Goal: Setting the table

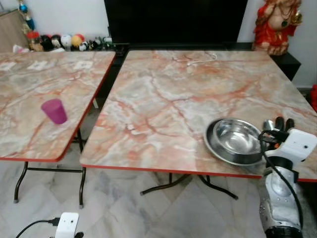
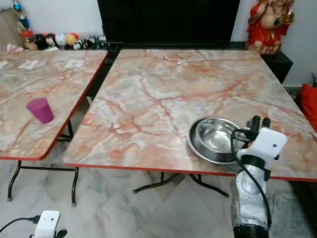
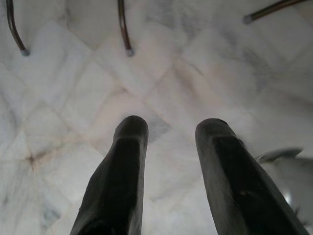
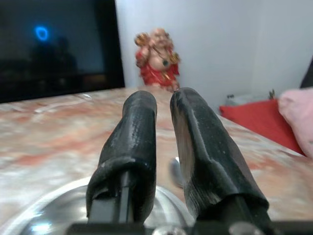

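A steel bowl point(image 1: 237, 137) rests in a shallow steel plate point(image 1: 214, 145) near the front right edge of the marble-patterned table point(image 1: 163, 94). My right gripper point(image 1: 280, 122) hovers at the bowl's right rim, pointing across the table. Its fingers point(image 4: 139, 127) stand shut with only a thin slit and nothing seen between them. A small shiny piece point(image 4: 176, 171) lies just beyond the fingers; I cannot tell what it is. A purple cup point(image 1: 54, 110) stands on the left table point(image 1: 29, 84). My left gripper point(image 3: 171, 125) hangs open above the tiled floor.
A gap separates the two tables. A white cable point(image 1: 200, 59) lies at the far edge of the right table. Behind it are a black screen point(image 1: 173, 20), a red statue point(image 1: 275, 22) and a row of small toys point(image 1: 64, 40). A red cushion point(image 2: 309, 101) sits at the right.
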Motion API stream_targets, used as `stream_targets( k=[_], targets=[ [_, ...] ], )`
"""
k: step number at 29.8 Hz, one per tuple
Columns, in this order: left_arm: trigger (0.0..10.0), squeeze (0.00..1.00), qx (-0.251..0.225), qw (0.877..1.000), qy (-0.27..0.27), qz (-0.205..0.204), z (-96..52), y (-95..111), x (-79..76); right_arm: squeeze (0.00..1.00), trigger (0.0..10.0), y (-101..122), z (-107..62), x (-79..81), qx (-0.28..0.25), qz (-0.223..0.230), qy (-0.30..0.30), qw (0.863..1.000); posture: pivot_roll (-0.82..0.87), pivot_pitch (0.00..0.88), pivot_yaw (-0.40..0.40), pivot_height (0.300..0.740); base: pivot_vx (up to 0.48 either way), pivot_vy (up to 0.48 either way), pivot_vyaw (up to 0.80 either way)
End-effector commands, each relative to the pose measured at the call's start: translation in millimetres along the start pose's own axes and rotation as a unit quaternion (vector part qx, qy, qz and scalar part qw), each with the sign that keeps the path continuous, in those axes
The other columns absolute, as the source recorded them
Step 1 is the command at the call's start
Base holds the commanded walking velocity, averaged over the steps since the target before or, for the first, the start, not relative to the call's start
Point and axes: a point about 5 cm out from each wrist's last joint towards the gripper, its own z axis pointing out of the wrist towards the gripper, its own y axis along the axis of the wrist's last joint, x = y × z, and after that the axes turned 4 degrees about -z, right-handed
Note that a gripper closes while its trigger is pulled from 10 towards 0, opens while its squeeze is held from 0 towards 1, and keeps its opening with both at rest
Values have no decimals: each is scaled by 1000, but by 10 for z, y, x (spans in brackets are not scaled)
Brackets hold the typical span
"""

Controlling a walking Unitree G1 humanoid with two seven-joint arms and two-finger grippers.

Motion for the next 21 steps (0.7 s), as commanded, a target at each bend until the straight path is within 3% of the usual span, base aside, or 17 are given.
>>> stream_targets(
  k=[1,13,16,21],
  targets=[
    [10000,0,16,1000,9,7,-26,-74,79,0,10000,35,0,117,-2,9,16,1000,82,0,-4,740,0,480,0],
    [10000,0,15,1000,8,6,-26,-71,80,0,10000,21,-31,151,1,7,30,1000,81,0,-3,740,0,480,0],
    [10000,0,14,1000,9,4,-26,-71,81,0,10000,48,-39,222,-10,-3,59,998,83,0,-6,740,0,480,0],
    [10000,0,14,1000,8,4,-25,-67,79,0,10000,50,-64,288,-14,-6,77,997,85,0,-7,740,0,480,775]
  ],
)
